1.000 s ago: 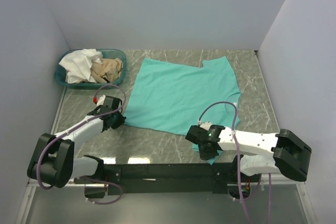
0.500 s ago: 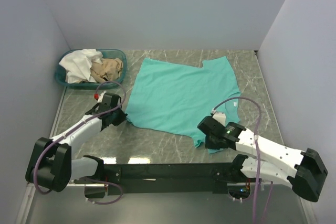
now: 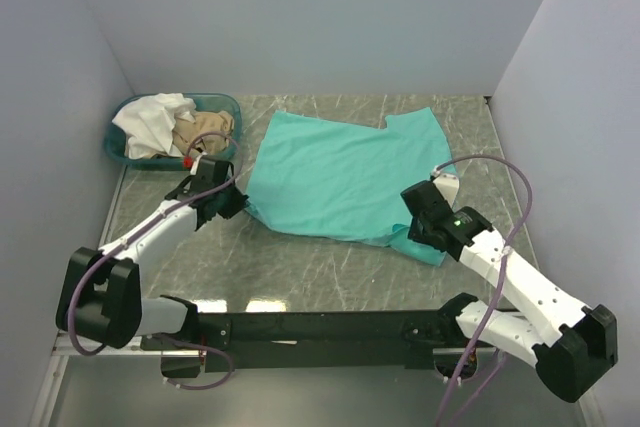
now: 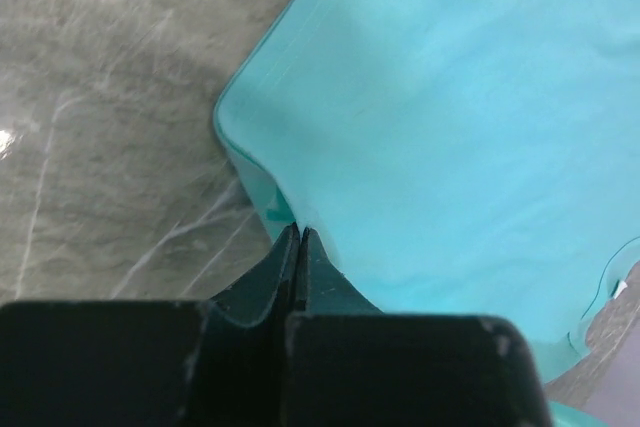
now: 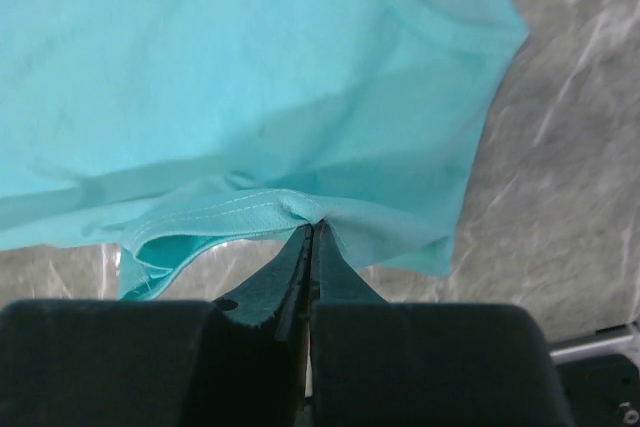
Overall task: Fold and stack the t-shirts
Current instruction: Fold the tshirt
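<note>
The teal-green t-shirt [image 3: 340, 172] lies spread on the marble table, its near edge lifted. My left gripper [image 3: 240, 204] is shut on the shirt's near-left corner; in the left wrist view [image 4: 298, 232] the cloth [image 4: 450, 117] rises from the closed tips. My right gripper [image 3: 412, 229] is shut on the shirt's near-right hem; the right wrist view [image 5: 312, 225] shows the stitched hem [image 5: 220, 212] pinched and held above the table. The white t-shirt [image 3: 150, 122] and the tan-beige t-shirt [image 3: 205, 130] lie crumpled in the basket.
The shallow teal basket [image 3: 227, 102] stands at the table's far-left corner. Grey walls close in the left, back and right sides. Bare marble table [image 3: 290, 267] shows between the shirt and the black front rail [image 3: 320, 325].
Both grippers have moved away from me with the shirt's near edge; the right one also swung to the right. The shirt's near part has been carried back over itself.
</note>
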`<act>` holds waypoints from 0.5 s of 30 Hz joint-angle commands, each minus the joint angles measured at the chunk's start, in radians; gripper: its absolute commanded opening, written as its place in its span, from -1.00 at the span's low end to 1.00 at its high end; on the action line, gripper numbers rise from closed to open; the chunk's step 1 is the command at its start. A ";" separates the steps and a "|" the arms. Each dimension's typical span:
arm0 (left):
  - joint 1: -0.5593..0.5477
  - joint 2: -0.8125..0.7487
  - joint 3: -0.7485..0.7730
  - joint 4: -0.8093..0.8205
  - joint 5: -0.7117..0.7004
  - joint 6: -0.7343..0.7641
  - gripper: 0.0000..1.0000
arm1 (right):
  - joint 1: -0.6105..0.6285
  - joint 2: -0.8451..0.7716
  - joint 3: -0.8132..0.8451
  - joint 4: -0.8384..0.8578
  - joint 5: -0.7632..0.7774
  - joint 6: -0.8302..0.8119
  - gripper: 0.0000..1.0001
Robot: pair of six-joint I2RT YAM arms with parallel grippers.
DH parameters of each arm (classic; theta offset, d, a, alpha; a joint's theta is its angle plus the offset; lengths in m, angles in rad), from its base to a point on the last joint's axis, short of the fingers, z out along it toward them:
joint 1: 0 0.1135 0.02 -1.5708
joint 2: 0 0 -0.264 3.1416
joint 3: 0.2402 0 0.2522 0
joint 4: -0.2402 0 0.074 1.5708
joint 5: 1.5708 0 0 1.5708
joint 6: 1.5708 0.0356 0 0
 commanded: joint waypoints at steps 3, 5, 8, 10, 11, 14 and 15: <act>0.002 0.064 0.111 0.010 -0.002 0.020 -0.99 | -0.089 0.034 0.080 0.104 0.034 -0.144 -1.00; 0.002 0.105 0.154 0.003 -0.007 0.022 -0.99 | -0.121 0.062 0.098 0.110 0.042 -0.175 -1.00; 0.002 0.159 0.208 0.000 -0.016 0.023 -0.99 | -0.158 0.103 0.123 0.147 0.013 -0.210 -1.00; 0.002 0.200 0.243 -0.011 -0.032 0.029 -0.99 | -0.192 0.126 0.140 0.173 -0.003 -0.234 -1.00; 0.002 0.212 0.280 -0.022 -0.042 0.028 -0.99 | -0.205 0.143 0.148 0.179 -0.010 -0.244 -1.00; 0.002 0.255 0.329 -0.034 -0.073 0.026 -0.99 | -0.245 0.189 0.187 0.193 -0.029 -0.279 -1.00; 0.000 0.263 0.337 -0.034 -0.079 0.028 -0.99 | -0.259 0.200 0.207 0.206 -0.040 -0.290 -1.00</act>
